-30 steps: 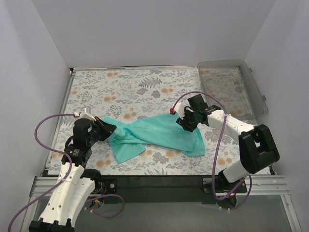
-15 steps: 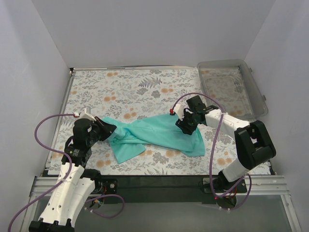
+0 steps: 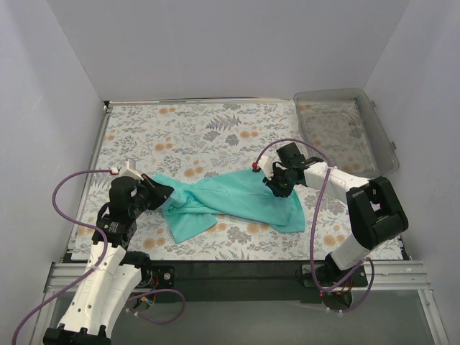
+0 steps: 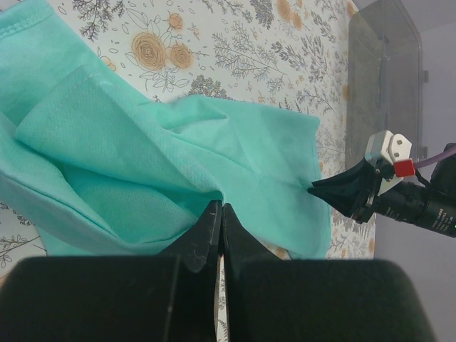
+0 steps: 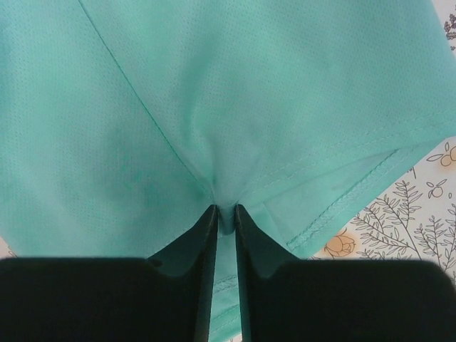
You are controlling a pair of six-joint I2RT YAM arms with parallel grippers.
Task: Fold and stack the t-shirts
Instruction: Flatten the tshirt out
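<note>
One teal t-shirt [image 3: 237, 200] lies crumpled and stretched across the near half of the flowered table [image 3: 187, 129]. My left gripper [image 3: 164, 192] is shut on its left end; in the left wrist view the closed fingertips [image 4: 221, 206] pinch a fold of the t-shirt [image 4: 142, 142]. My right gripper [image 3: 277, 188] presses down on the shirt's upper right edge. In the right wrist view its jaws [image 5: 226, 210] stand narrow, with a pleat of the t-shirt [image 5: 214, 92] squeezed between them near a stitched hem. The right gripper [image 4: 317, 189] also shows in the left wrist view.
A clear plastic bin [image 3: 332, 93] stands at the table's back right corner, also in the left wrist view [image 4: 381, 71]. White walls close in the table on three sides. Purple cables loop from both arms.
My right gripper has narrowed its jaws onto a pleat of the shirt and lowered slightly. The left arm and its hold have not moved.
</note>
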